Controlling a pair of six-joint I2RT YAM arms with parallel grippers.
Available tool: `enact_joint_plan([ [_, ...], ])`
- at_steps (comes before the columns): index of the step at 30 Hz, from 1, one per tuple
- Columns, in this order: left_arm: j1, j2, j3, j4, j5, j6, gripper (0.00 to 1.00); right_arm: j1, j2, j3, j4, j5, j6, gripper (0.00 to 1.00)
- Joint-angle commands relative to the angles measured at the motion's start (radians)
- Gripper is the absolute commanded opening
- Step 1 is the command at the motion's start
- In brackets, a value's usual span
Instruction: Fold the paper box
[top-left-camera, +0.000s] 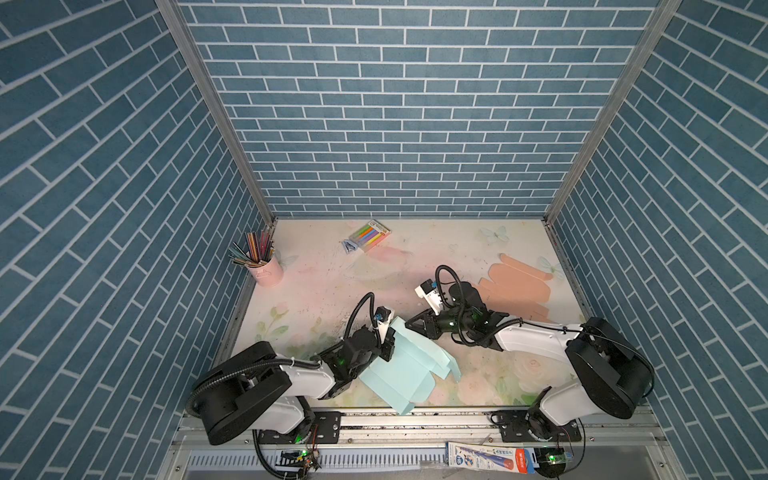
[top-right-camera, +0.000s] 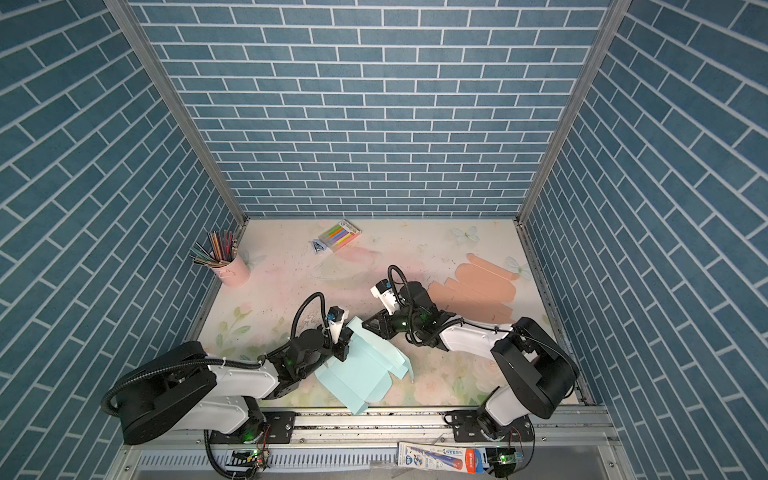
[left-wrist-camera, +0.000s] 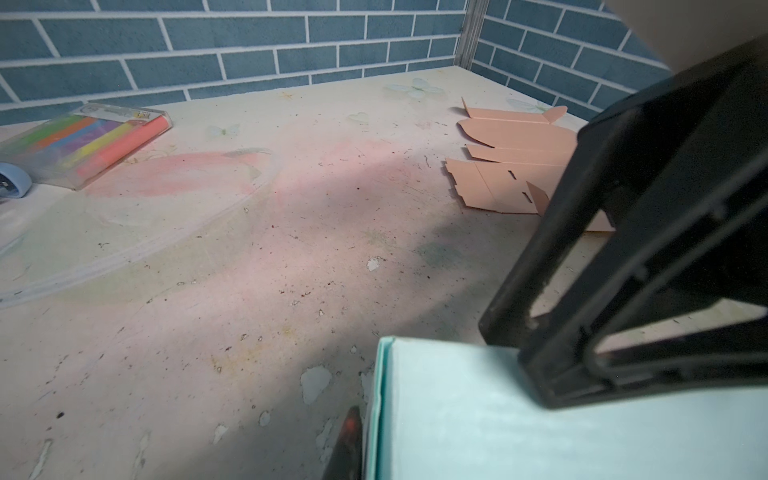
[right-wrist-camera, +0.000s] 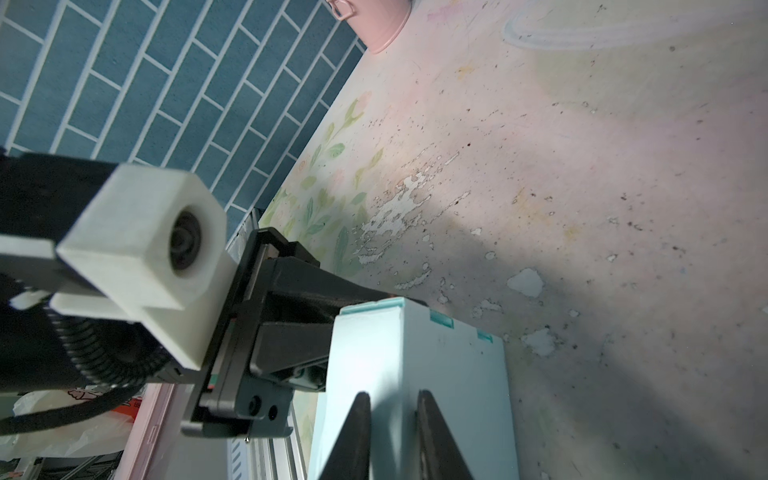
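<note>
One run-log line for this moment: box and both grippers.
paper box: partly folded | left gripper: shut on box edge | right gripper: at box's far corner, grip unclear | orange blank: flat, apart

The middle of the tabletop (top-left-camera: 415, 266) lay open, ringed by the paper box (top-left-camera: 399, 365) in front, pencil cup (top-left-camera: 266, 271), marker pack (top-left-camera: 370, 235) and peach cardboard (top-left-camera: 517, 286).

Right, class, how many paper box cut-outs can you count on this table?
2. The blue box, partly folded, is at the front middle; the peach box lies flat towards the back right. No others seem hidden.
</note>
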Motion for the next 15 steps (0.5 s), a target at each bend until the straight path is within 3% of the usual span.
enact_joint_plan([
  [1, -0.003, 0.017, 0.008, 0.065, -0.036, -0.014, 0.09, 0.015, -0.001, -0.017, -0.007, -0.033, 0.032, 0.21],
  [6, -0.01, 0.024, 0.015, 0.056, -0.036, -0.008, 0.07, 0.017, -0.005, -0.017, -0.013, -0.027, 0.029, 0.2],
  [10, -0.012, 0.03, 0.001, 0.055, -0.046, 0.0, 0.24, 0.017, -0.004, -0.013, -0.025, -0.017, 0.023, 0.2],
  [15, -0.013, 0.07, -0.006, 0.082, -0.046, 0.002, 0.24, 0.017, 0.009, -0.006, -0.027, -0.012, 0.023, 0.2],
])
